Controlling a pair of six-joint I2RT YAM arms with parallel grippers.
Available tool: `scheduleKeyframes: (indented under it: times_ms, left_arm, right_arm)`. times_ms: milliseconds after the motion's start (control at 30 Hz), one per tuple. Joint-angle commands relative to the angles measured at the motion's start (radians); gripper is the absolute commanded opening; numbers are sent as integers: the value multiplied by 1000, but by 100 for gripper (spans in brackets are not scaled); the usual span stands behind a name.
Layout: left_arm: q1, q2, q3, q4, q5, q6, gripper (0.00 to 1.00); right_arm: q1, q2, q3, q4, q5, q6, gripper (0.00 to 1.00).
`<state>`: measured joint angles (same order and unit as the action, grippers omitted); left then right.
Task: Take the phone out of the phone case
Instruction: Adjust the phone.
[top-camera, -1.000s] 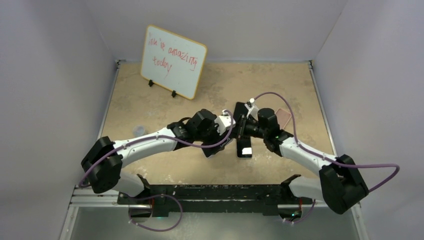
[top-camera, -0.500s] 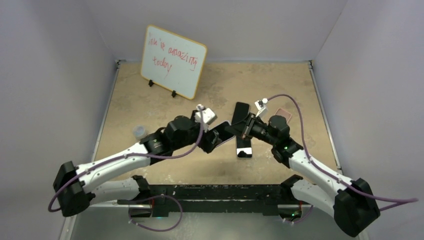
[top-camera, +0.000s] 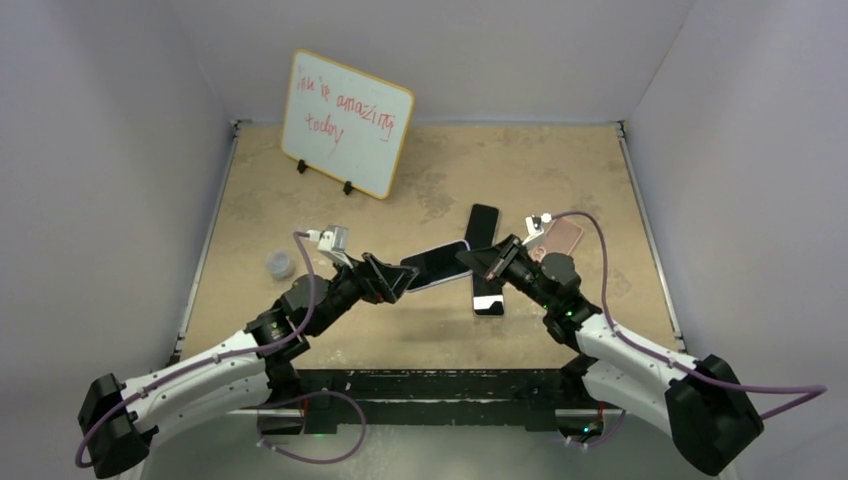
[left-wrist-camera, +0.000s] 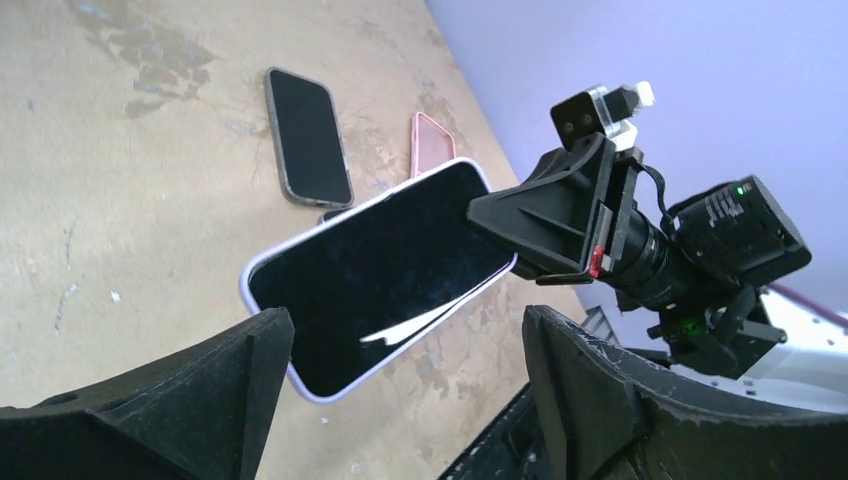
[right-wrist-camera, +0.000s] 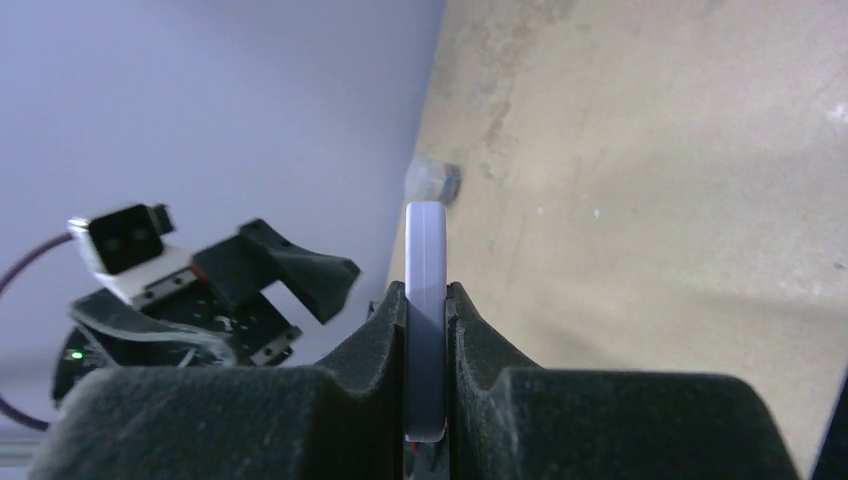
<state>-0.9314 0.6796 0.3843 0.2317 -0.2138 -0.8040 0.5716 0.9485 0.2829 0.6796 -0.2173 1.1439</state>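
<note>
The phone in its lavender case (top-camera: 437, 263) is held flat above the table, screen up. My right gripper (top-camera: 480, 262) is shut on its right end. In the right wrist view the case (right-wrist-camera: 425, 290) stands edge-on between my shut right gripper (right-wrist-camera: 427, 400). My left gripper (top-camera: 392, 278) is open just off the phone's left end. In the left wrist view the phone (left-wrist-camera: 385, 275) lies beyond my open left gripper (left-wrist-camera: 400, 400). A pale reflection shows along its lower edge. The right gripper (left-wrist-camera: 530, 240) grips its far end.
A black phone (top-camera: 483, 224) and another dark phone (top-camera: 488, 295) lie on the table under the right gripper. A pink case (top-camera: 563, 237) lies to their right. A small clear cup (top-camera: 279, 265) sits at the left. A whiteboard (top-camera: 345, 125) stands at the back.
My left arm has drawn back to the left and toward its base, and its gripper has come off the phone. My right gripper still holds the phone and has shifted slightly right.
</note>
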Motion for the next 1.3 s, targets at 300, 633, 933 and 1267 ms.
scheduleKeyframes:
  times_ms: [300,633,933,1267]
  left_arm:
    - [0,54,-166,391,30,-389,88]
    - [0,238,-205,796,104,-437,79]
    - [0,259,-188,818,60,-430,65]
    - [0,374,-181,998,87,-446,33]
  right_arm:
    - [7,-123,-53,328,121,137,0]
    - [14,-62,-62,435,58,184,0]
    - [20,-46,-62,466,18,202,0]
    - [30,11,-62,567,-28,239,0]
